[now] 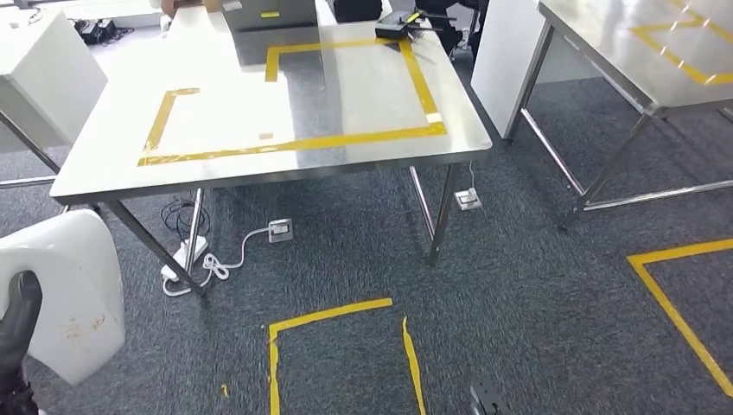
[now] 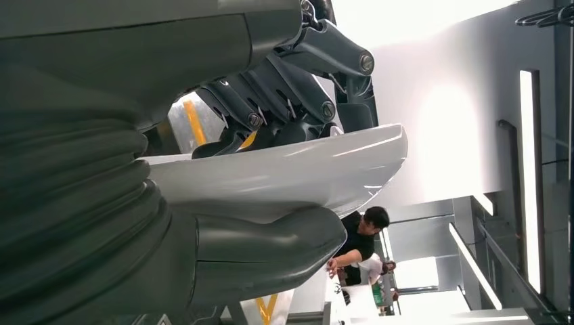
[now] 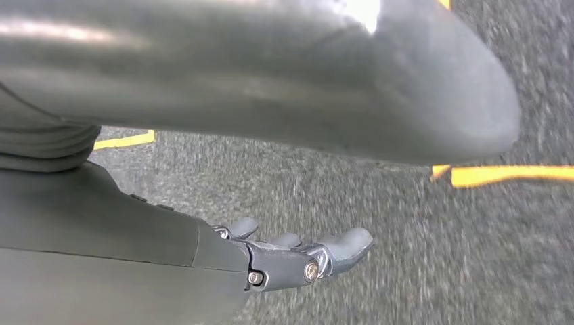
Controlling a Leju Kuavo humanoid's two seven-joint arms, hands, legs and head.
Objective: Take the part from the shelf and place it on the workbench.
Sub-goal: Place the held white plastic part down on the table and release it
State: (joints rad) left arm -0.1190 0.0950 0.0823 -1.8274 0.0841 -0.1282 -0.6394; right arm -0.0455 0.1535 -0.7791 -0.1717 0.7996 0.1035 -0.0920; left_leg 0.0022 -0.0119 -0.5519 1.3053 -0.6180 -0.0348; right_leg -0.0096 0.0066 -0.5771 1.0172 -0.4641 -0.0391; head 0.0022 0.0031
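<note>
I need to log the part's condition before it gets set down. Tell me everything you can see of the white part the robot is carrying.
The white part is a smooth, glossy curved shell, plastic by its look, with a rounded edge and small orange marks on its face. The left robot hand grips it, dark fingers on one side and the thick grey thumb on the other. It is held low at the robot's left, above the grey carpet, short of the steel workbench. No cracks show.

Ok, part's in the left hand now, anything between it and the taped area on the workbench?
Nothing visible blocks it. The white part, held by the left hand, sits low beside the workbench; the near half of the taped rectangle looks bare, with boxes only toward the far edge.
</note>
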